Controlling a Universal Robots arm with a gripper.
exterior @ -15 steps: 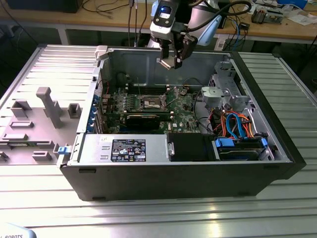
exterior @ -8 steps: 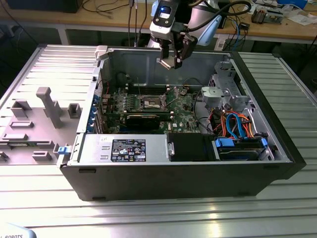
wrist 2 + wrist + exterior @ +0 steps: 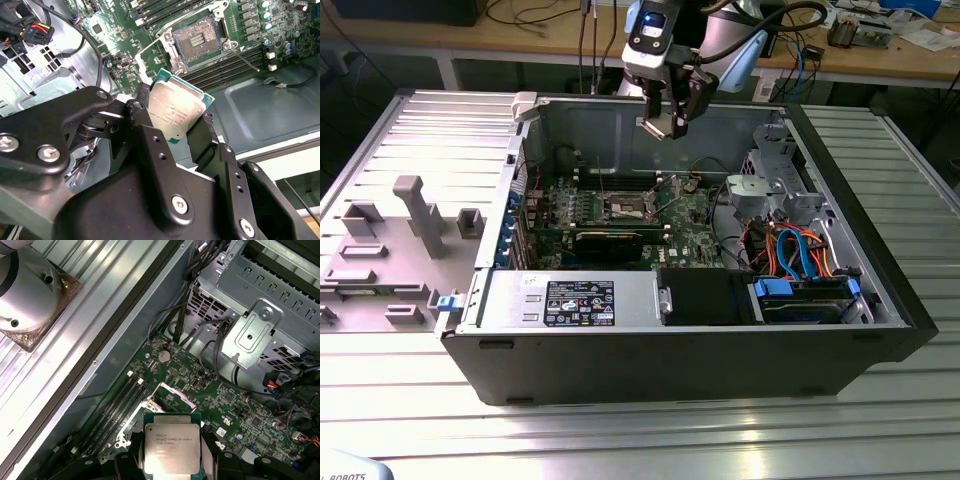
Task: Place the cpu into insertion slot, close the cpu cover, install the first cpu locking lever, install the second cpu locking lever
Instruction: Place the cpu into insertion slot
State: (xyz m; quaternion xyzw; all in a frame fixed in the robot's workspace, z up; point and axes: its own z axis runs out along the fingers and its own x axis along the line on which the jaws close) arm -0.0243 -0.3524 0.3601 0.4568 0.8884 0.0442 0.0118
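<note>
The hand (image 3: 670, 122), clamped on the cpu (image 3: 176, 114) by its edges, hangs over the open case (image 3: 670, 350), the bare slot (image 3: 196, 39) well below, beyond its fingertips.

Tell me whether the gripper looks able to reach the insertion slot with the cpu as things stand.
Probably yes: the gripper, shut on the cpu, hangs above the open case, the insertion slot lies uncovered below, and nothing shows between them.
</note>
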